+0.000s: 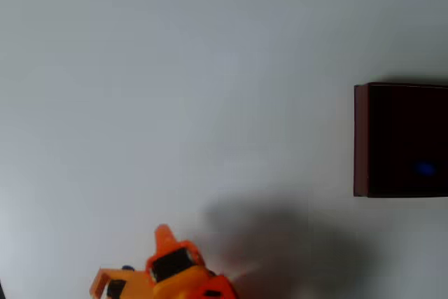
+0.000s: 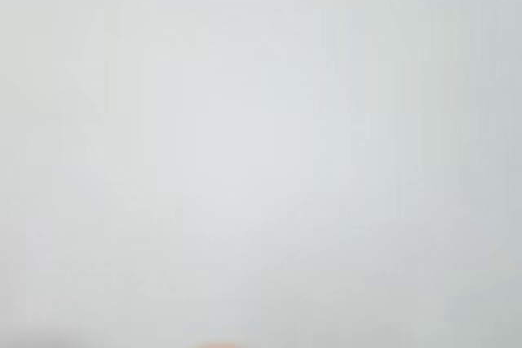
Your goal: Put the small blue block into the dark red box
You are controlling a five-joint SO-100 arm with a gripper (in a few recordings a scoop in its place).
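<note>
While the overhead view lays the whole bench (image 1: 210, 68) out pale and white beneath me, my wrist view gives me blank white surface and a faint orange sliver at its bottom edge, too blurred to name. So everything worth calling comes from above.

Starting at the left of the overhead view: there's my orange arm (image 1: 175, 278), poking in at the bottom edge, well left of centre. My fingers (image 1: 163, 234) show as one orange tip pointing up the picture, low over the bench. Spread or pinched? I cannot tell from here; I see one point of orange and no gap to judge by. Nothing shows in them.

Moving right, a soft grey shadow spreads over the bench just beside my arm, and beyond it the surface is white again.

Now the far right: the dark red box (image 1: 360, 138), cut off by the picture's edge, maroon wall on its left side, near-black inside. And down in that darkness, toward the lower right of the interior, a small blurred patch of blue, the small blue block (image 1: 425, 168), lying inside the box. Box and arm sit well apart, the block nowhere near my fingers.
</note>
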